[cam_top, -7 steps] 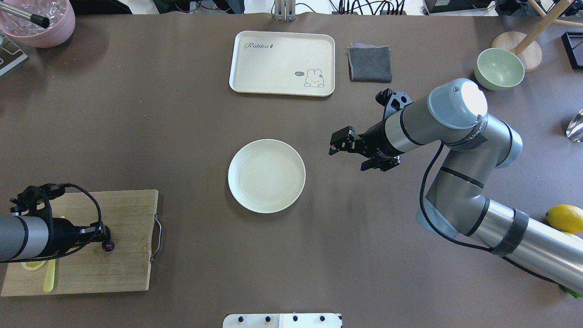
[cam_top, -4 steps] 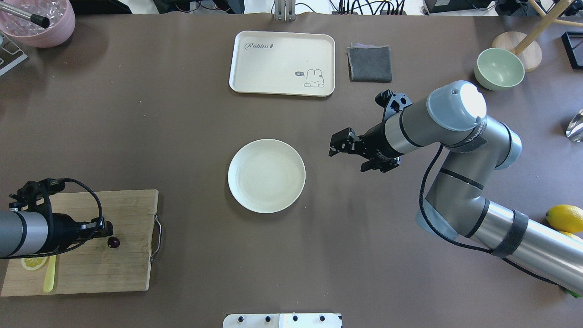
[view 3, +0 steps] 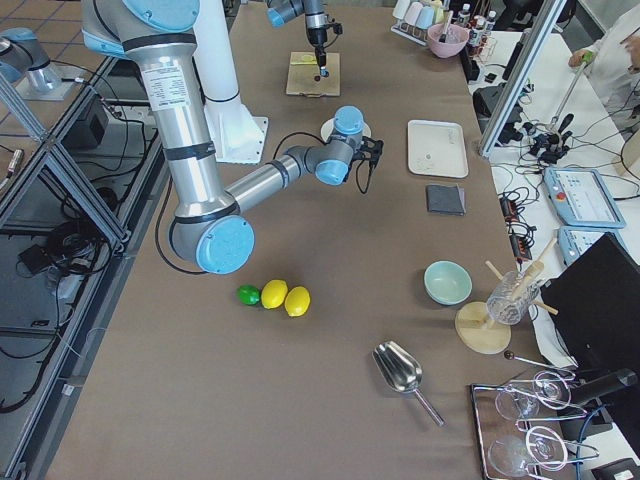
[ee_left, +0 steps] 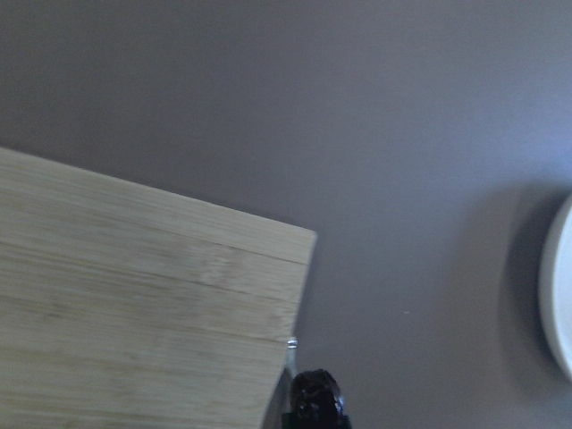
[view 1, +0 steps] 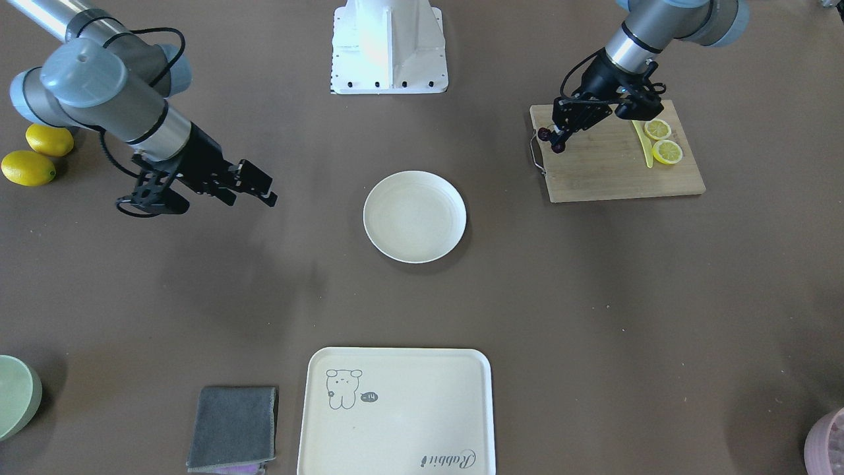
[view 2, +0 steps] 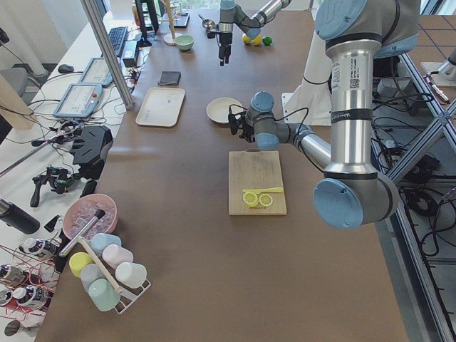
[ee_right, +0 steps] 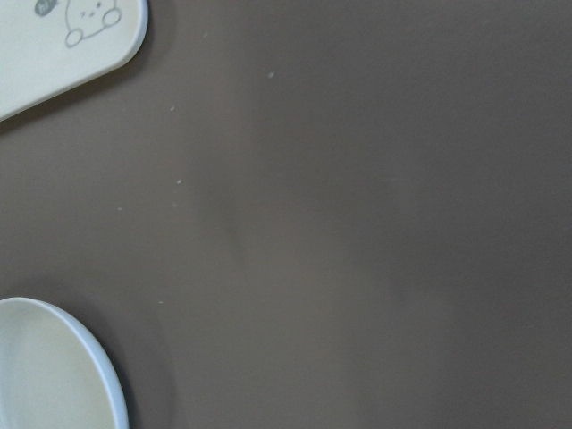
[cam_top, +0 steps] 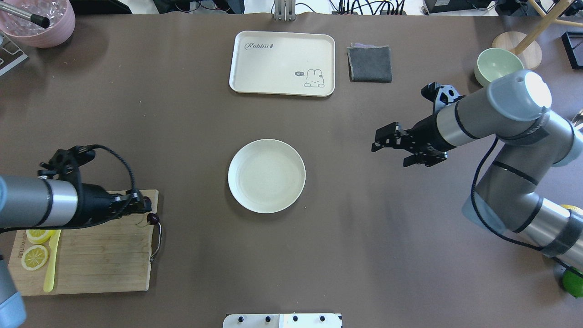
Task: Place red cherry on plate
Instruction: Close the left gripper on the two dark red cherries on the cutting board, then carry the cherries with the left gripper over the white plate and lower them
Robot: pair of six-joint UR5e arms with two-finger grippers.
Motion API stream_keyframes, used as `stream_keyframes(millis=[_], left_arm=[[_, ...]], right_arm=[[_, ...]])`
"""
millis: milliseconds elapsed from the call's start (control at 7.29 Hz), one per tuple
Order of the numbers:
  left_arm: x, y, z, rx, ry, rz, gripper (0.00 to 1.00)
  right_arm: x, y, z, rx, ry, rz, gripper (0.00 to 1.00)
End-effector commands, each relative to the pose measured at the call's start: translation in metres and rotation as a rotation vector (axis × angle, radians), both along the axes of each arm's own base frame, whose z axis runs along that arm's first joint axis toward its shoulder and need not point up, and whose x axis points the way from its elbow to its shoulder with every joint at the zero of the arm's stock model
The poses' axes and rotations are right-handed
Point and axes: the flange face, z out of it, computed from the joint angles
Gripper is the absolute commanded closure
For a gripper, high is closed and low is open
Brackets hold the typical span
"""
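I am holding my left tool [cam_top: 145, 210] clamped on the thin stem of the cherry [cam_top: 154, 219], with the two dark fruits hanging just past the tips, over the corner of the cutting board [cam_top: 91, 255] beside its metal handle [cam_top: 157, 241]. The grip is only on that stem, so I am judging that a quick swing could shake the fruit loose, or the stem could slide out and drop it on the brown surface [cam_top: 182, 136] short of the goal. The dangling fruit could also snag the handle if I am travelling too low. From the tool, in the overhead view, the cherry is hanging at about four o'clock, touching the tips; the plate [cam_top: 266, 176] is lying well apart at about two o'clock. My right tool [cam_top: 387, 145], jaws apart and holding nothing, is hovering beyond the plate at three o'clock.
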Motion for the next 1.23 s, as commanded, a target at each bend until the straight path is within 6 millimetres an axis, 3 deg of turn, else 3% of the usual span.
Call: stream_keyframes(millis=[0, 137, 274, 411, 685, 960, 1097], left_arm=[[0.066, -0.036, -0.133, -0.046, -0.072, -0.004, 0.92], [0.090, -0.049, -0.165, -0.057, -0.093, -0.004, 0.92], [0.124, -0.059, -0.169, -0.044, -0.125, -0.027, 0.96], [0.151, -0.050, -0.170, -0.023, -0.149, -0.028, 1.00], [0.165, -0.039, -0.174, -0.015, -0.150, -0.004, 1.00], [0.196, -0.034, -0.168, 0.008, -0.193, -0.020, 1.00], [0.217, -0.041, -0.174, 0.003, -0.209, -0.019, 1.00]], right_arm=[[0.091, -0.009, 0.073, 0.059, 0.049, -0.047, 0.00], [0.131, -0.004, 0.107, 0.087, 0.071, -0.061, 0.00], [0.162, 0.006, 0.135, 0.096, 0.092, -0.065, 0.00], [0.179, 0.010, 0.147, 0.096, 0.097, -0.061, 0.00], [0.189, 0.014, 0.159, 0.076, 0.108, -0.050, 0.00], [0.209, 0.025, 0.172, 0.066, 0.121, -0.030, 0.00], [0.225, 0.035, 0.188, 0.081, 0.140, -0.035, 0.00]])
